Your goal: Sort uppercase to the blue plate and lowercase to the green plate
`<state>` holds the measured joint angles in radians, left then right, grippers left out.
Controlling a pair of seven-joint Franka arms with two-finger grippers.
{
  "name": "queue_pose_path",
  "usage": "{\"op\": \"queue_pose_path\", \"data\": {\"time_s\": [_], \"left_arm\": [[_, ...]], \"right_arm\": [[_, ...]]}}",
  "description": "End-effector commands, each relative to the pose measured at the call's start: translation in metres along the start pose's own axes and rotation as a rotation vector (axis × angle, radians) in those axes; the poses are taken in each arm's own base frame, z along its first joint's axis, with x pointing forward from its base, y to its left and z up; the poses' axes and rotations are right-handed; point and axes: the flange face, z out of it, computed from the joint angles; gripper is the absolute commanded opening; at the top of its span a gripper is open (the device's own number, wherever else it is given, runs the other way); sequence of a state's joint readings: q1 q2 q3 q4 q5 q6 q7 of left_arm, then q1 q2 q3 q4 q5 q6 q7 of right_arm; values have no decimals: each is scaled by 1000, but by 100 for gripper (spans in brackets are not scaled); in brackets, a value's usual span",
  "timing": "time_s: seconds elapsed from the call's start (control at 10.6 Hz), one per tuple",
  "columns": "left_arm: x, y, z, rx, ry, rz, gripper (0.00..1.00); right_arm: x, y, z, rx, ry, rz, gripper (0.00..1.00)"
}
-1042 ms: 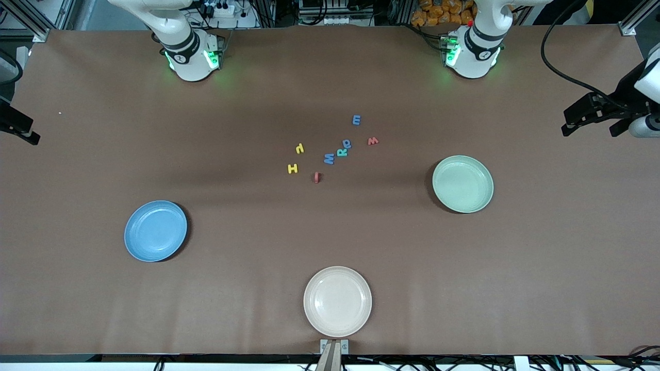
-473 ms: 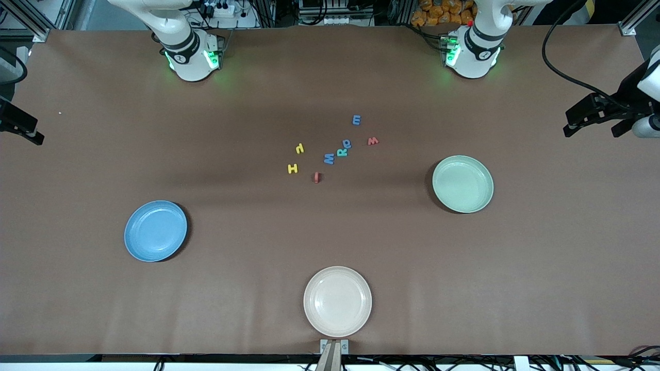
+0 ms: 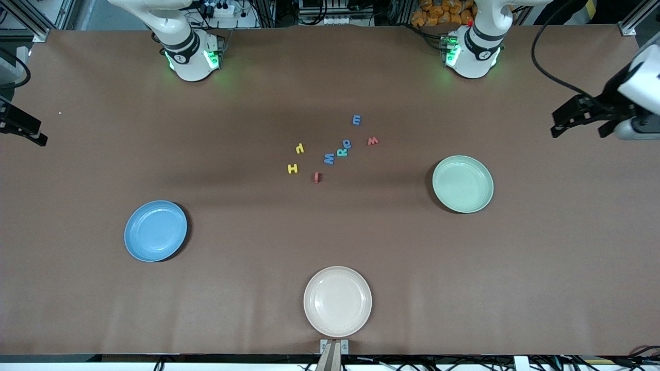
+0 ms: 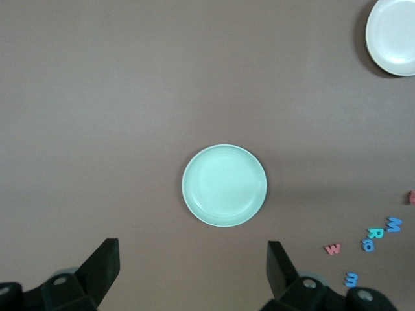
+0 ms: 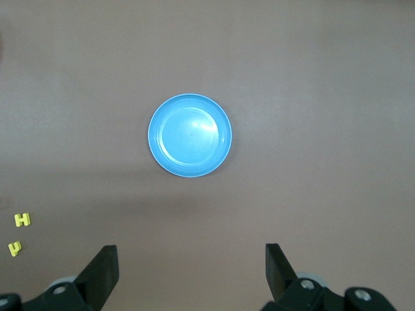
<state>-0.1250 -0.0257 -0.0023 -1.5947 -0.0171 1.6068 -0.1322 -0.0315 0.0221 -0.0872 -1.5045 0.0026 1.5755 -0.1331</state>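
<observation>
Eight foam letters (image 3: 335, 149), three plates (image 3: 337, 301), both arms' fingers (image 4: 280, 260) spread wide, empty.

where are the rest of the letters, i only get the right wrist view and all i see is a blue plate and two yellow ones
Observer: Clustered mid-table, beside your yellow pair toward the left arm's end: a blue M, a teal R, a red w and a blue m.
Operator: ok and where's the plate for the lowercase ones
Observer: The green plate sits toward the left arm's end of the table, nearer to the front camera than the red w.
</observation>
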Motion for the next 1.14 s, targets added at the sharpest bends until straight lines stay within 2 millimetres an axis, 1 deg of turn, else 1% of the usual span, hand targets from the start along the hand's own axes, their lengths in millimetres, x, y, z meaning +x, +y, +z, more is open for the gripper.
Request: {"op": "queue_pose_path", "data": {"time_s": [0.0,0.19,0.28,0.38,0.47,0.57,0.66,0.76,0.85,0.95,1.04], "left_arm": [[0,30,11,11,-15,-21,100],[1,44,18,11,-20,-36,100],[-1,57,19,9,-21,-43,100],[1,63,26,10,-30,-46,100],[2,79,37,10,-46,-34,100],[6,92,48,7,-44,-60,100],[5,109,64,0,-39,-83,100],[3,119,79,-15,-29,-107,100],[1,128,93,-49,-37,-170,100],[-4,137,112,-93,-55,-227,100],[-12,143,131,-92,-63,-262,100]], "right_arm": [[1,4,4,3,-4,-7,100],[4,4,12,4,-16,-7,100],[4,5,12,4,-16,-6,100],[4,5,13,3,-21,-6,100],[3,5,14,3,-26,-6,100],[2,6,14,-3,-30,-6,100],[1,10,13,-5,-30,0,100],[2,12,14,-5,-31,3,100],[2,10,14,-5,-30,0,100],[2,10,15,-5,-31,0,100],[3,10,16,-5,-33,0,100]]}}
